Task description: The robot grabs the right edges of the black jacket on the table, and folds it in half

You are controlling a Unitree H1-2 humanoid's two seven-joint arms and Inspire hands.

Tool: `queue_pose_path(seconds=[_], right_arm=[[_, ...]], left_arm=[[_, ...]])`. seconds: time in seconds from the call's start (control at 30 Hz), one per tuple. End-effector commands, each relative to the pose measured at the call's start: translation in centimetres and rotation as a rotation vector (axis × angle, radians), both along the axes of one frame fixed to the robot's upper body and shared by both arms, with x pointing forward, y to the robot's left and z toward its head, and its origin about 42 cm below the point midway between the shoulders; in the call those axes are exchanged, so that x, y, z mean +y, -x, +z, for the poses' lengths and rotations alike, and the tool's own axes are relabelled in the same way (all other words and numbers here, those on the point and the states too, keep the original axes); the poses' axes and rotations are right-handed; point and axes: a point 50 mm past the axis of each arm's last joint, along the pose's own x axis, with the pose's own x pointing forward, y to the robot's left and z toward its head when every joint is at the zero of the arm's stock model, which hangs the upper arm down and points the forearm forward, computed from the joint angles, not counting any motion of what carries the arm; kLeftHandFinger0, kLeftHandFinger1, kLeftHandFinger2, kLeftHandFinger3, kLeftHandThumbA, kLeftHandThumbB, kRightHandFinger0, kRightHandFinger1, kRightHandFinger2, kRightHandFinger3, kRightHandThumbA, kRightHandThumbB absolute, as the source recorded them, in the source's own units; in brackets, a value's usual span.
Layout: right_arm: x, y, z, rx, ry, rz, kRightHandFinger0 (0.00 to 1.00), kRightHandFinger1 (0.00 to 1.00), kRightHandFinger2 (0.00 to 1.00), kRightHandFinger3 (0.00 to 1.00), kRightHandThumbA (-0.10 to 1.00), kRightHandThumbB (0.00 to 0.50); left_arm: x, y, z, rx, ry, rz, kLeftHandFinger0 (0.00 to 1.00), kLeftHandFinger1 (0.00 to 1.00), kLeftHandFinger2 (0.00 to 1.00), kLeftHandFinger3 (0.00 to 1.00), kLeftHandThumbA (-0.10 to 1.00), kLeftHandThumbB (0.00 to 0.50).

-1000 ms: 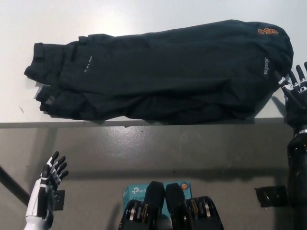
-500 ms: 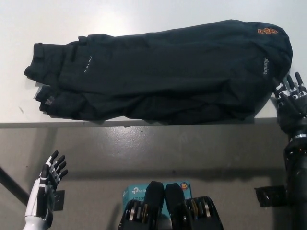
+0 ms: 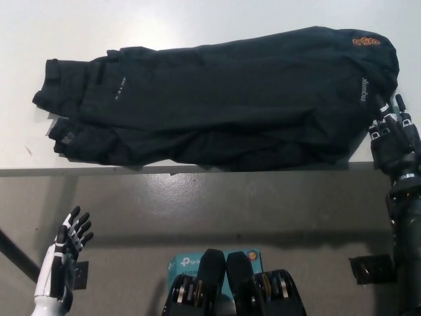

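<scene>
My right hand (image 3: 393,137) is sliding left along the table's (image 3: 197,20) near edge, closing in on the jacket (image 3: 230,99); its fingertips (image 3: 380,105) now touch the hem by the white lettering, and the right end of the cloth bunches slightly inward.

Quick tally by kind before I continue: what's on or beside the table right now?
Black jacket: 1
White table: 1
Robot hands: 2, the left hand resting low, the right hand at the jacket's right edge
Blue box on the floor: 1
Total: 5
</scene>
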Motion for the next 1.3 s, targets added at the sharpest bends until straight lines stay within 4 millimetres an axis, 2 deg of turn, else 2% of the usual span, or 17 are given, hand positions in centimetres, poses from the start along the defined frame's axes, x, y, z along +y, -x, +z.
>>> queue_pose_path(seconds=[0.0,0.27,0.33,0.4,0.47,0.53,0.57,0.6,0.63,0.67,0.7,0.77,0.9,0.93,1.0,1.03,1.27], right_arm=[[1.4,-2.3,4.8,-0.135,-0.097,0.077,1.00,1.00,1.00,1.00,1.00,0.310],[2.7,-3.5,7.7,-0.138,-0.140,0.162,1.00,1.00,1.00,1.00,1.00,0.405],[3.1,-3.9,8.4,-0.086,-0.100,0.194,1.00,1.00,1.00,1.00,1.00,0.492],[3.4,-4.1,8.8,-0.051,-0.050,0.207,0.82,0.95,1.00,1.00,0.98,0.500],[3.8,-4.3,9.2,-0.016,0.068,0.236,0.52,0.70,0.93,0.97,0.94,0.500],[4.0,-4.6,9.5,-0.010,0.127,0.245,0.55,0.74,0.99,0.88,0.86,0.500],[4.0,-4.7,9.6,-0.001,0.145,0.238,0.69,0.99,1.00,0.98,0.81,0.500],[4.0,-5.0,9.8,0.024,0.177,0.233,0.46,0.67,0.96,0.81,0.59,0.447],[4.1,-5.4,10.0,0.058,0.224,0.224,0.27,0.46,0.77,0.77,0.51,0.426],[4.3,-5.5,10.2,0.062,0.232,0.199,0.02,0.22,0.55,0.67,0.19,0.360],[4.5,-5.5,10.4,0.068,0.243,0.188,0.00,0.08,0.43,0.54,0.04,0.321],[4.9,-5.5,10.9,0.085,0.300,0.158,0.00,0.00,0.34,0.69,-0.10,0.223],[4.9,-5.6,10.9,0.086,0.403,0.127,0.00,0.06,0.55,0.21,-0.10,0.190],[4.9,-5.7,11.0,0.086,0.407,0.125,0.00,0.10,0.58,0.31,-0.10,0.175],[4.9,-5.7,11.1,0.092,0.420,0.108,0.00,0.14,0.61,0.92,-0.10,0.118],[4.9,-5.7,11.0,0.093,0.422,0.104,0.00,0.16,0.62,0.99,-0.10,0.115],[4.2,-5.6,11.2,0.070,0.427,-0.038,0.00,0.30,0.76,0.92,-0.10,0.094]], left_arm=[[0.2,-0.6,1.6,-0.082,-0.030,-0.021,1.00,1.00,1.00,1.00,1.00,0.164],[0.2,-0.9,1.8,-0.086,-0.032,-0.024,1.00,1.00,1.00,1.00,1.00,0.163],[0.3,-1.0,1.9,-0.089,-0.037,-0.026,1.00,1.00,1.00,1.00,1.00,0.157],[0.2,-1.0,2.0,-0.087,-0.048,-0.026,1.00,1.00,1.00,1.00,1.00,0.172],[0.3,-1.1,2.0,-0.086,-0.049,-0.025,1.00,1.00,1.00,1.00,1.00,0.172],[0.3,-1.3,2.0,-0.091,-0.050,-0.024,1.00,1.00,1.00,1.00,1.00,0.187],[0.2,-1.3,2.1,-0.093,-0.051,-0.024,1.00,1.00,1.00,1.00,1.00,0.187],[0.2,-1.4,2.1,-0.092,-0.053,-0.023,1.00,1.00,1.00,1.00,1.00,0.192],[0.3,-1.5,2.2,-0.093,-0.058,-0.022,1.00,1.00,1.00,1.00,1.00,0.193],[0.3,-1.5,2.3,-0.091,-0.054,-0.023,1.00,1.00,1.00,1.00,1.00,0.188],[0.3,-1.6,2.3,-0.093,-0.055,-0.024,1.00,1.00,1.00,1.00,1.00,0.187],[0.3,-1.6,2.5,-0.095,-0.055,-0.023,1.00,1.00,1.00,1.00,1.00,0.182],[0.4,-2.1,2.7,-0.104,-0.061,-0.025,1.00,1.00,1.00,1.00,1.00,0.184],[0.4,-2.3,2.9,-0.108,-0.061,-0.026,1.00,1.00,1.00,1.00,1.00,0.182],[0.4,-2.4,3.0,-0.107,-0.065,-0.026,1.00,1.00,1.00,1.00,1.00,0.180],[0.4,-2.4,3.0,-0.106,-0.065,-0.026,1.00,1.00,1.00,1.00,1.00,0.180],[0.4,-2.7,3.1,-0.114,-0.074,-0.037,1.00,1.00,1.00,1.00,1.00,0.182]])
